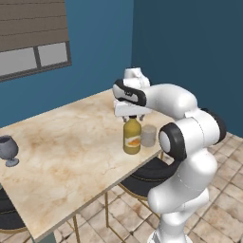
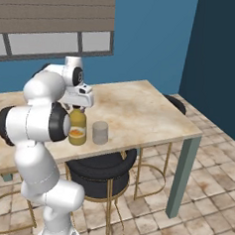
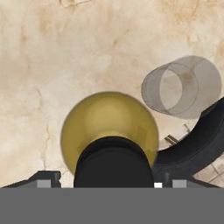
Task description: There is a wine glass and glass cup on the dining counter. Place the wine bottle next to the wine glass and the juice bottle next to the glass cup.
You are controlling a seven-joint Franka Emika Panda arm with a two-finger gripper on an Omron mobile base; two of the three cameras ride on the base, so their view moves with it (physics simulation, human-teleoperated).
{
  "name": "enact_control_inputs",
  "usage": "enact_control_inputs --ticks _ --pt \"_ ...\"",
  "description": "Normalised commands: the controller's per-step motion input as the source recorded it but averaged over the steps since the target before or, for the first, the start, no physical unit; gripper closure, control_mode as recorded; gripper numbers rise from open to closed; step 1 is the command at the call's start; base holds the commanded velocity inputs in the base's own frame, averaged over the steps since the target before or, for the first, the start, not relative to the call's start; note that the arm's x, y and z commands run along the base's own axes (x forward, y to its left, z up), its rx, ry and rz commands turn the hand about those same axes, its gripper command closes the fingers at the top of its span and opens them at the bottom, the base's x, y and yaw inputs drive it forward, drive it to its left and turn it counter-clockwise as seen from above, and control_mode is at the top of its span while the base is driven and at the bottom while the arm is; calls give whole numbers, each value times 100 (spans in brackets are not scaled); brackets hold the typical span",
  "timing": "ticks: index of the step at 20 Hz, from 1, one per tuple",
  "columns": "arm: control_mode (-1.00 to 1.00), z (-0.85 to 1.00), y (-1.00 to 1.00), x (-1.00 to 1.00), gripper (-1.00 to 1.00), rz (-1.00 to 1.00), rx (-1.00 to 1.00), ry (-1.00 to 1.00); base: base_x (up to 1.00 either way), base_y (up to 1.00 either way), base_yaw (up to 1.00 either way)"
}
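Note:
The juice bottle (image 1: 132, 137) (image 2: 77, 126) stands upright on the dining counter (image 1: 71, 152) (image 2: 140, 111), close beside the glass cup (image 1: 148, 135) (image 2: 100, 132) near the front edge. My gripper (image 1: 133, 115) (image 2: 79, 105) hangs straight above the bottle's black cap. In the hand view the cap and yellow shoulders of the juice bottle (image 3: 109, 127) sit between the fingertips, and the gripper (image 3: 109, 183) is open, with a small gap on each side. The glass cup (image 3: 181, 87) lies to the upper right. The wine glass (image 1: 8, 149) stands far left on the counter. The wine bottle is out of view.
A black round stool (image 1: 147, 175) (image 2: 103, 170) (image 3: 197, 144) with gold legs is tucked under the counter's front edge below the bottle and cup. Another stool (image 2: 173, 101) stands at the counter's far right end. Blue walls and a window lie behind.

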Motion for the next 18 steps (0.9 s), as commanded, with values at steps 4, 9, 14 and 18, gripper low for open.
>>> enact_control_inputs --ticks 4,9,14,18 --pt "-100 -12 0 -3 -100 0 0 -2 0 0 0" --pt "-100 -1 -3 0 -100 0 0 -3 0 0 0" --pt "-100 10 0 0 -100 0 0 -11 0 0 0" --pt "-100 6 0 -1 -100 1 0 -9 0 0 0"
